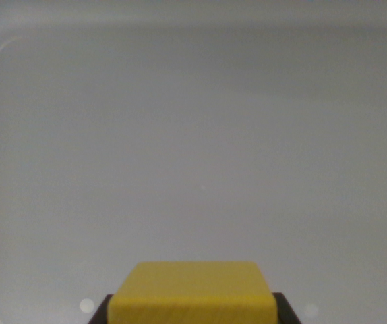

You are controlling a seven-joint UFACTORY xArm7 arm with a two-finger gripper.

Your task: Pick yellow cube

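Cube (192, 291) snug between dark fingers (282, 309) at frame bottom, gripper (192, 312) clamped on it. Grasp step done, by looks. Next: steady lift off grey tray (193, 135).

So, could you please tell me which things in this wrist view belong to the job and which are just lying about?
Belongs to the job:
- yellow cube, at the bottom edge
- tool, its dark fingers flanking the cube

Just lying about:
- pale grey tray, otherwise bare
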